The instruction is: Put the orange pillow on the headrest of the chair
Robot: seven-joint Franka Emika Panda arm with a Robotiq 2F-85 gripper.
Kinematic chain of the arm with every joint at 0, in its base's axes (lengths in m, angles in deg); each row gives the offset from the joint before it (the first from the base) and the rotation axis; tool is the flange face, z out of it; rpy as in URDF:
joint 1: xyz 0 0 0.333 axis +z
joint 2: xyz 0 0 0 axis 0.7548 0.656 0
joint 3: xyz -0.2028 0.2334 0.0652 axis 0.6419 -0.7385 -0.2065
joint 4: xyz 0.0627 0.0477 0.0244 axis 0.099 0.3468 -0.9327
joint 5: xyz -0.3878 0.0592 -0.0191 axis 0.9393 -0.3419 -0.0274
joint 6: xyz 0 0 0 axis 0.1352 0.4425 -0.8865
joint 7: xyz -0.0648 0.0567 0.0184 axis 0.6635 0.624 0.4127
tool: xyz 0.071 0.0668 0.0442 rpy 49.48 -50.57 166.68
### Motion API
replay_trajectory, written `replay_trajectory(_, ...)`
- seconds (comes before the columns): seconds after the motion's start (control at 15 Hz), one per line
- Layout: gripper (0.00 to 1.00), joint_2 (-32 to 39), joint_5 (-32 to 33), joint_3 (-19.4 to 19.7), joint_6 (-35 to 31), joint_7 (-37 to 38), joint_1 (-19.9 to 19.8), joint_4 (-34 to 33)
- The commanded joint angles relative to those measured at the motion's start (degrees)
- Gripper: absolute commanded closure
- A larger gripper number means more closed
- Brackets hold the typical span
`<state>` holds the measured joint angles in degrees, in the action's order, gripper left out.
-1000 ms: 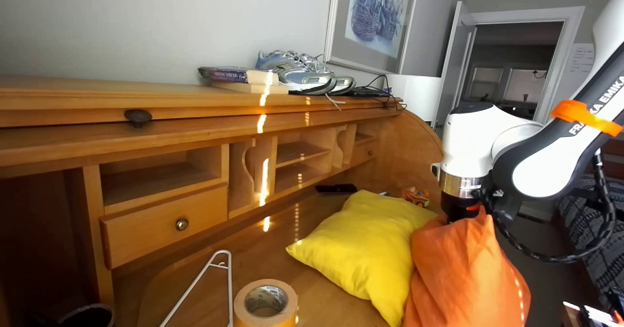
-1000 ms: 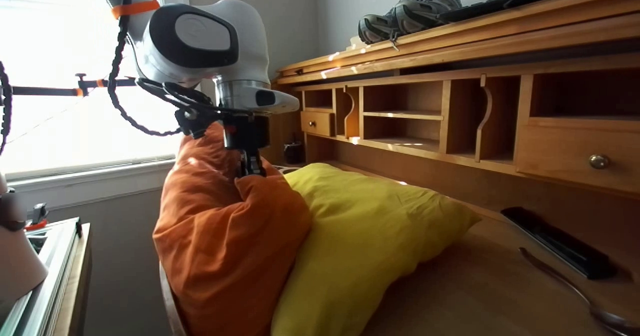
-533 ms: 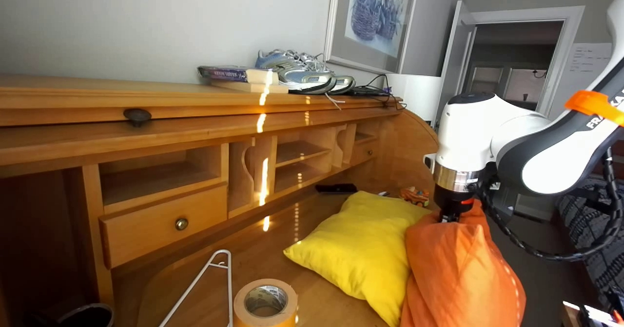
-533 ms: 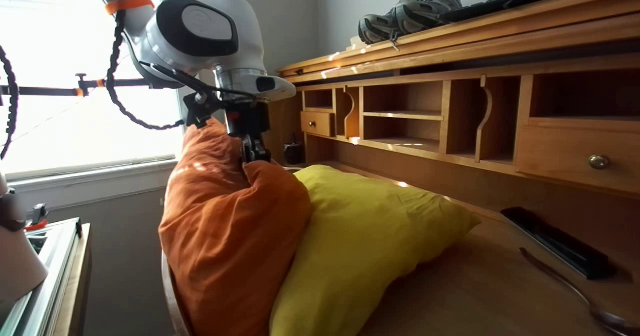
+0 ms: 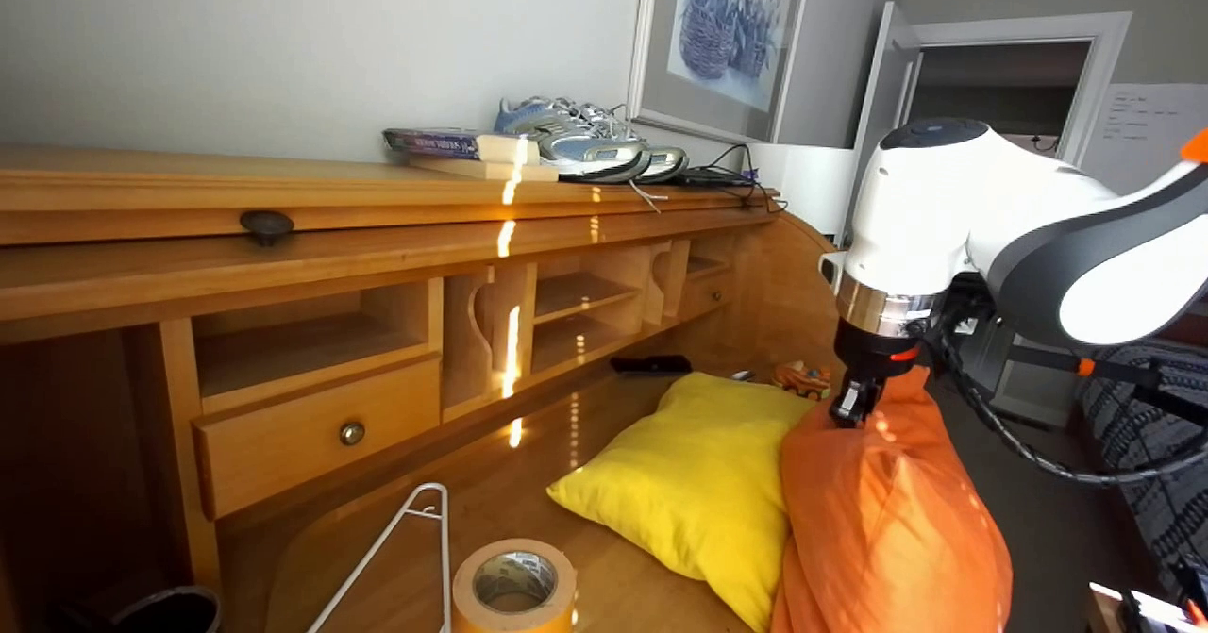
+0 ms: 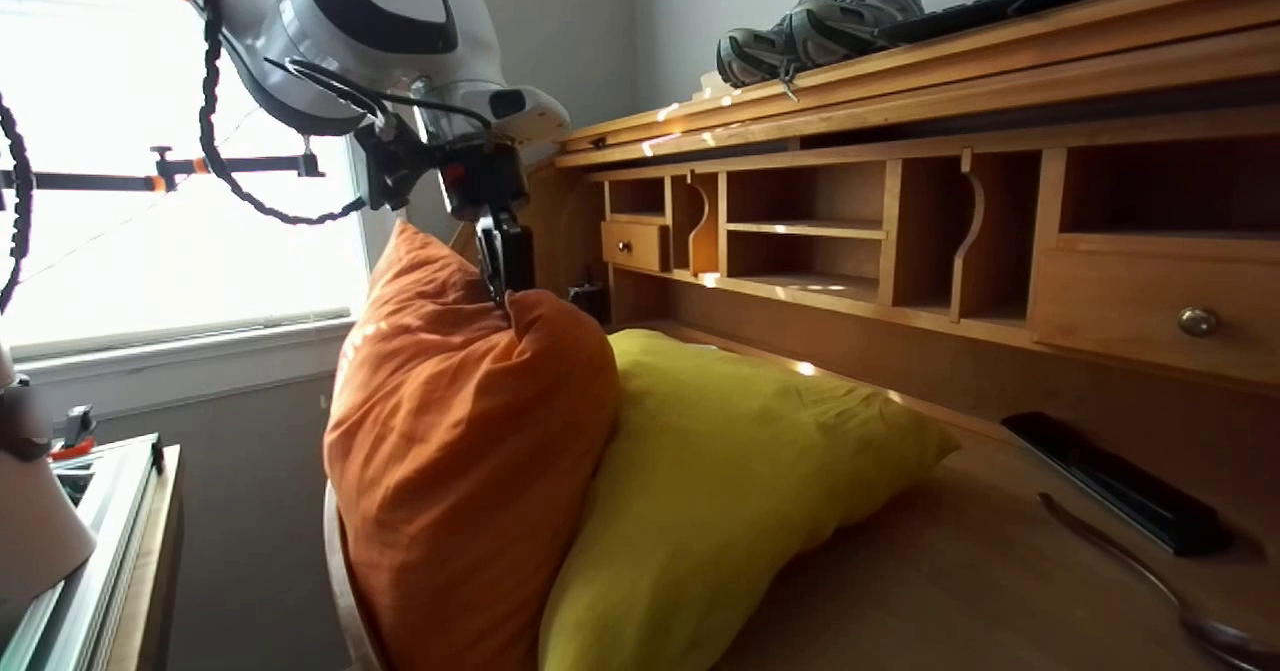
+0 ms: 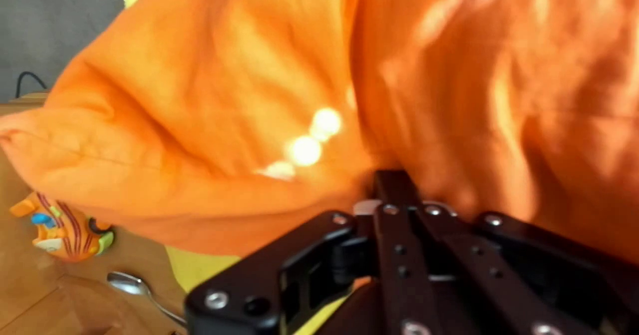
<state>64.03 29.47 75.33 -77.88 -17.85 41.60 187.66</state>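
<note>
In both exterior views, can see the orange pillow [image 6: 470, 471] directly below the jaws and touching their tips. Would describe the jaws as brought closely together, pinching a fold of the orange fabric, and as slanted a little, with tips toward the yellow pillow [image 5: 698, 482]. Cannot tell the thickness of cloth caught between. In the wrist view, can follow a deep crease down the pillow straight to the tips, with broad fabric to both sides and bright spots of sunlight [image 7: 305, 150] nearby. In an exterior view, can also notice a pointed corner of the pillow, rising near the jaws on the side of the window [image 6: 180, 281].

Must place the orange pillow beside the yellow pillow, rather upright and touching along one side. In an exterior view, can make out the headrest of the chair [image 6: 345, 591], only as a narrow curved wooden rim along the lower outer side of the orange pillow; cannot tell the exact contact between the two.

On the counter [image 5: 632, 586], find the yellow pillow, a roll of adhesive tape [image 5: 514, 614] and, just beside, a white clothes hanger [image 5: 445, 548]. Beyond the pillows, see an orange toy [image 7: 70, 235] and a spoon [image 7: 129, 283]; on the wooden ledge [image 5: 330, 175] above, a pair of running shoes [image 5: 585, 147] and books [image 5: 462, 152].
</note>
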Motion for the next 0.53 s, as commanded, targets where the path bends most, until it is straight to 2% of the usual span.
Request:
replay_trajectory(0.0,1.00,-6.4,2.4,-4.2,-0.6,4.4,-1.1,2.7)
replay_trajectory(0.2,1.00,-6.6,-0.8,-6.1,-1.9,3.7,0.1,0.1)
replay_trajectory(0.33,1.00,-10.2,-6.0,-6.0,-2.5,1.5,1.4,3.1)
replay_trajectory(0.4,1.00,-8.4,-8.4,-6.7,-1.2,1.2,1.7,0.1)
replay_trajectory(0.47,1.00,-9.6,-8.8,-4.0,-0.1,2.1,4.8,0.2)
